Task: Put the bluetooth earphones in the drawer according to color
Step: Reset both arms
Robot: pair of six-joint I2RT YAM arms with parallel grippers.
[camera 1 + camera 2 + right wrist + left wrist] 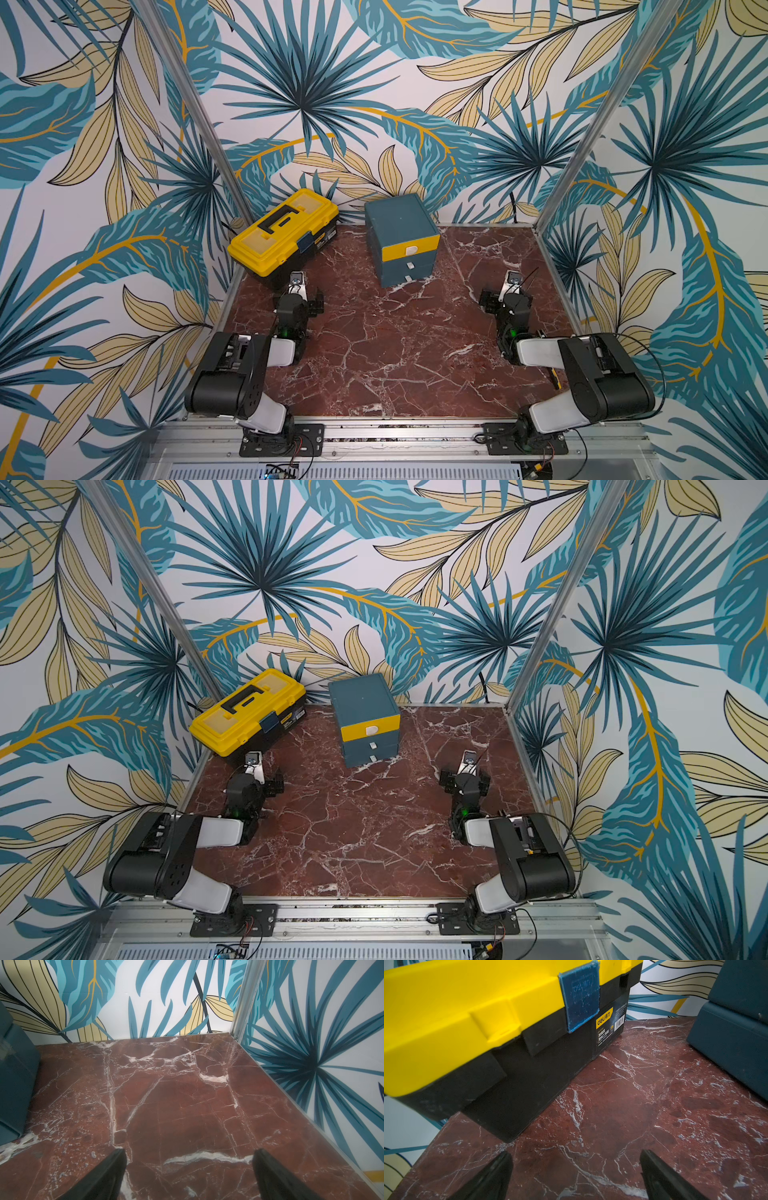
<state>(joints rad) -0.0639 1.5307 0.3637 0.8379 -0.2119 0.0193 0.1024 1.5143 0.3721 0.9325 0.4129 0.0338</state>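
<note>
Left gripper and right gripper both spread wide, empty. Toolbox sits just ahead of left, lid shut. Drawer is ahead between the two, all three shut. No earphones in sight, probably in the toolbox. Risks: toolbox slides when its latch gets pushed; drawer unit skids on a tab pull

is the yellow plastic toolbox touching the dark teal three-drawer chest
Apart. Both top views show a strip of red marble table between the yellow toolbox and the teal drawer chest.
</note>
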